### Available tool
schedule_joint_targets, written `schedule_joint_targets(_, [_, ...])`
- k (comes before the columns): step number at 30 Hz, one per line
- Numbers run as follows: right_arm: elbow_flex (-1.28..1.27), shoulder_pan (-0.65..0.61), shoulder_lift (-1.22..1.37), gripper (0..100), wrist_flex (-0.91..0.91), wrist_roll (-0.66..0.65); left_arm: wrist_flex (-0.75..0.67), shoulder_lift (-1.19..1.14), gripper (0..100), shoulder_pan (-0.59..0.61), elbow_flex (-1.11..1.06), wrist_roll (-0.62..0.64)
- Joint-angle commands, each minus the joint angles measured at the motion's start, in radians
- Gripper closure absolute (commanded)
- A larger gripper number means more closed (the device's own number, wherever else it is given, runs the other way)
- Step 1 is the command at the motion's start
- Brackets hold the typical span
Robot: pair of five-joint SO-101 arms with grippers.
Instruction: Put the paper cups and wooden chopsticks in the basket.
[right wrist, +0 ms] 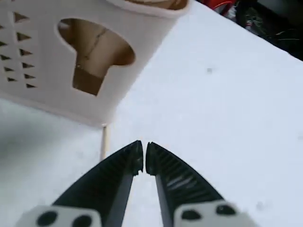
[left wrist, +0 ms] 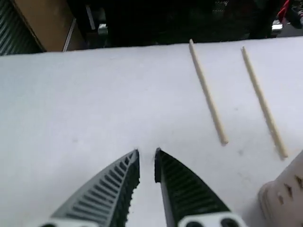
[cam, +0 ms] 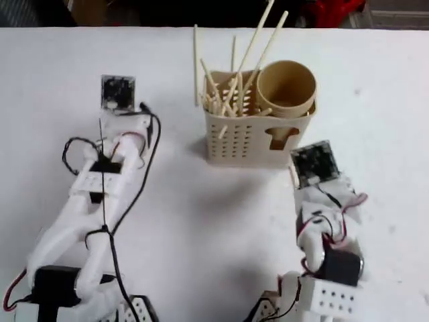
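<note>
The white slotted basket [cam: 249, 141] stands mid-table with a tan paper cup [cam: 287, 87] inside and several wooden chopsticks [cam: 228, 94] leaning out of it. The cup [right wrist: 97, 52] shows through the basket's handle hole [right wrist: 137, 33]. Two loose chopsticks lie on the table beyond the basket, one [left wrist: 208, 92] beside the other [left wrist: 262, 101]. A further chopstick [right wrist: 104, 142] lies at the basket's foot, just ahead of my right gripper [right wrist: 143, 149], which is shut and holds nothing. My left gripper [left wrist: 147, 153] is slightly open over bare table, left of the basket corner [left wrist: 284, 198].
The white table ends at a far edge [left wrist: 118, 45] with dark clutter behind it. The left arm [cam: 100, 181] stretches along the left side, and the right arm [cam: 328, 221] sits close to the basket's front right corner.
</note>
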State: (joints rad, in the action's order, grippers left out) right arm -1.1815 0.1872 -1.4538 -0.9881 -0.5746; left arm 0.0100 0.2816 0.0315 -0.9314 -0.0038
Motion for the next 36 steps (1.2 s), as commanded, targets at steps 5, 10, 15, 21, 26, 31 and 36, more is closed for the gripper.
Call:
schedule_joint_targets(5, [0.124, 0.102, -0.033, 97.1, -0.039, 0.02, 0.23, -0.124, 92, -0.101, 0.42, 0.008])
schedule_joint_targets(10, [0.281, 0.105, 0.134, 97.1, -0.05, 0.069, 0.333, -0.338, 92, -0.102, 0.695, 0.009])
schedule_joint_targets(15, [0.453, 0.102, 0.357, 97.1, 0.005, 0.127, 0.454, -0.46, 92, -0.148, 0.944, 0.009])
schedule_joint_targets(21, [0.712, 0.102, 0.673, 97.1, 0.085, 0.207, 0.601, -0.519, 92, -0.231, 1.183, 0.009])
schedule_joint_targets(26, [0.965, 0.065, 0.931, 97.1, 0.087, 0.295, 0.703, -0.55, 92, -0.269, 1.321, 0.003])
schedule_joint_targets(31, [1.186, 0.058, 1.081, 97.1, 0.085, 0.333, 0.779, -0.544, 92, -0.222, 1.445, 0.003])
schedule_joint_targets(36, [1.373, 0.065, 1.144, 97.1, 0.015, 0.351, 0.996, -0.544, 92, -0.173, 1.646, 0.003])
